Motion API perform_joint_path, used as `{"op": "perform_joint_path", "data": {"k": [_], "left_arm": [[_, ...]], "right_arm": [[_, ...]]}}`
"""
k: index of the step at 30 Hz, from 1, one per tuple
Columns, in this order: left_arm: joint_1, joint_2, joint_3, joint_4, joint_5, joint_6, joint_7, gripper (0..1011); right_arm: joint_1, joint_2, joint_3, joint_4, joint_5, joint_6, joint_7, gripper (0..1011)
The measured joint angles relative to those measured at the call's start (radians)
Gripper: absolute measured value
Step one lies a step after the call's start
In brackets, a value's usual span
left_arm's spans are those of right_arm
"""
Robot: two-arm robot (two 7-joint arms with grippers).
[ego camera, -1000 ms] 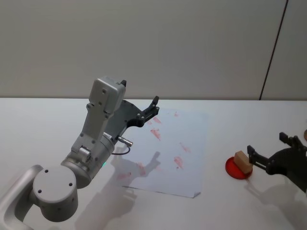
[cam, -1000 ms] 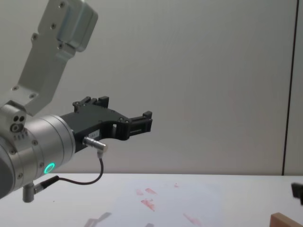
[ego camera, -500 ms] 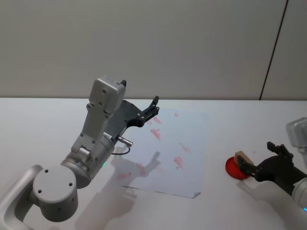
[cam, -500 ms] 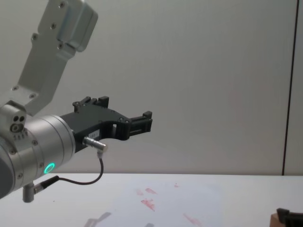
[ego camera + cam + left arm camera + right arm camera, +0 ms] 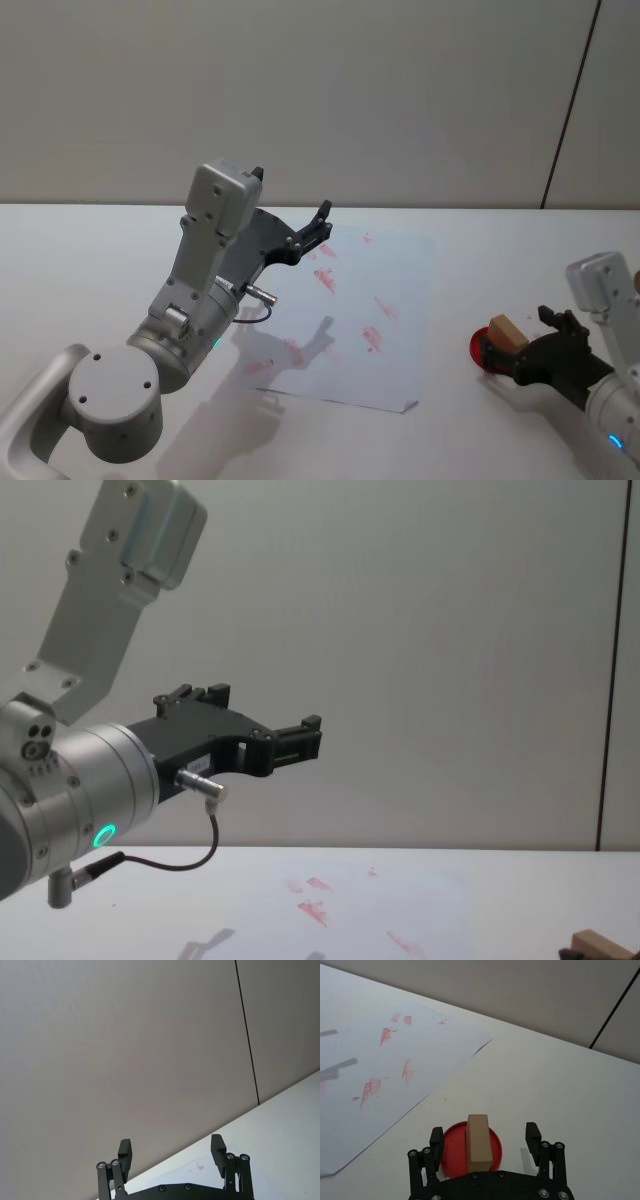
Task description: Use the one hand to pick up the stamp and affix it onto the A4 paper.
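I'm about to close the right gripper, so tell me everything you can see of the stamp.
The stamp is a small, plain light-brown wooden block, rectangular, with smooth faces. It stands on a round red pad on the white table, off to the right of the A4 paper. The right gripper is open, its fingers flanking the block with a gap on each side, so nothing but the pad touches it.
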Motion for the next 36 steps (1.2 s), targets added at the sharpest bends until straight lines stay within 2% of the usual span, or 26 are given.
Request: {"op": "perform_joint_path", "data": {"k": [8, 10, 14, 18, 21, 24, 28, 29, 32, 33, 36], "left_arm": [[0.000, 0.000, 0.000, 0.000, 0.000, 0.000, 0.000, 1003], [0.000, 0.000, 0.000, 0.000, 0.000, 0.000, 0.000, 1003], [0.000, 0.000, 0.000, 0.000, 0.000, 0.000, 0.000, 1003], [0.000, 0.000, 0.000, 0.000, 0.000, 0.000, 0.000, 1003], [0.000, 0.000, 0.000, 0.000, 0.000, 0.000, 0.000, 1003], [0.000, 0.000, 0.000, 0.000, 0.000, 0.000, 0.000, 1003], [0.000, 0.000, 0.000, 0.000, 0.000, 0.000, 0.000, 1003], [0.000, 0.000, 0.000, 0.000, 0.000, 0.000, 0.000, 1003], [0.000, 0.000, 0.000, 0.000, 0.000, 0.000, 0.000, 1003], [0.000, 0.000, 0.000, 0.000, 0.000, 0.000, 0.000, 1003], [0.000, 0.000, 0.000, 0.000, 0.000, 0.000, 0.000, 1003]], "right_arm": [[0.015, -0.015, -0.009, 0.025, -0.015, 0.003, 0.006, 999], [0.018, -0.020, -0.011, 0.031, -0.019, 0.004, 0.008, 941], [0.021, -0.023, -0.013, 0.036, -0.022, 0.004, 0.009, 886], [0.024, -0.026, -0.015, 0.041, -0.026, 0.005, 0.011, 746], [0.025, -0.028, -0.016, 0.043, -0.026, 0.005, 0.011, 689], [0.027, -0.029, -0.017, 0.046, -0.028, 0.006, 0.012, 548], [0.028, -0.030, -0.018, 0.048, -0.029, 0.006, 0.012, 476], [0.028, -0.031, -0.018, 0.048, -0.030, 0.006, 0.012, 408], [0.029, -0.031, -0.018, 0.049, -0.030, 0.006, 0.013, 331], [0.029, -0.032, -0.018, 0.049, -0.030, 0.006, 0.013, 275], [0.029, -0.032, -0.019, 0.050, -0.031, 0.006, 0.013, 223]]}}
